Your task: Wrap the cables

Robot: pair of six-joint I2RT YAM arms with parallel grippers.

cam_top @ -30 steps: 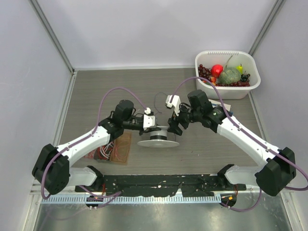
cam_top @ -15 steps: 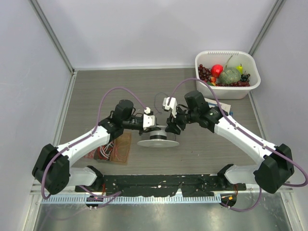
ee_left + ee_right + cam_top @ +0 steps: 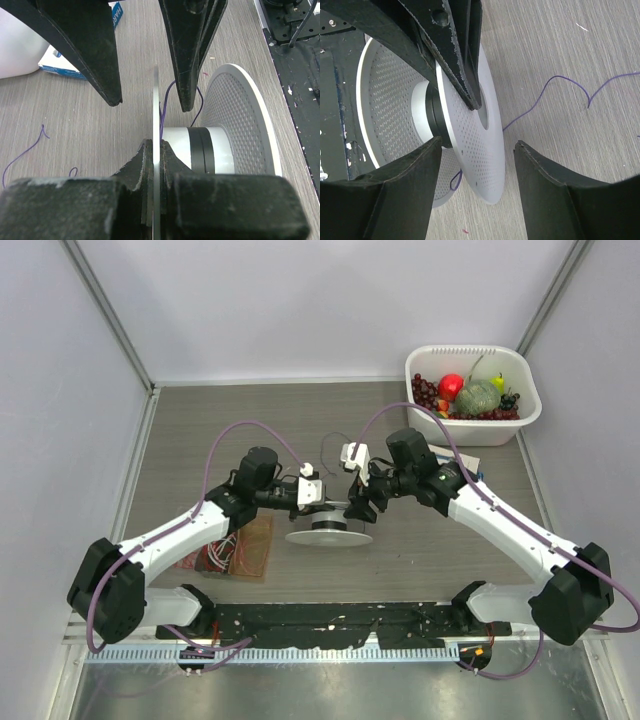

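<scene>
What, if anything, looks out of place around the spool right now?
The thin wire trails loose in squiggles across the table instead of lying wound on the white spool, whose flange the left gripper pinches.

Free tabletop (image 3: 215, 415) behind spool (image 3: 330, 536)

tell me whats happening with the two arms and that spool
The left gripper is clamped on one flange of the white perforated spool. The right gripper is open, straddling the same flange. The thin wire trails loose across the table, not yet wound in.
</scene>
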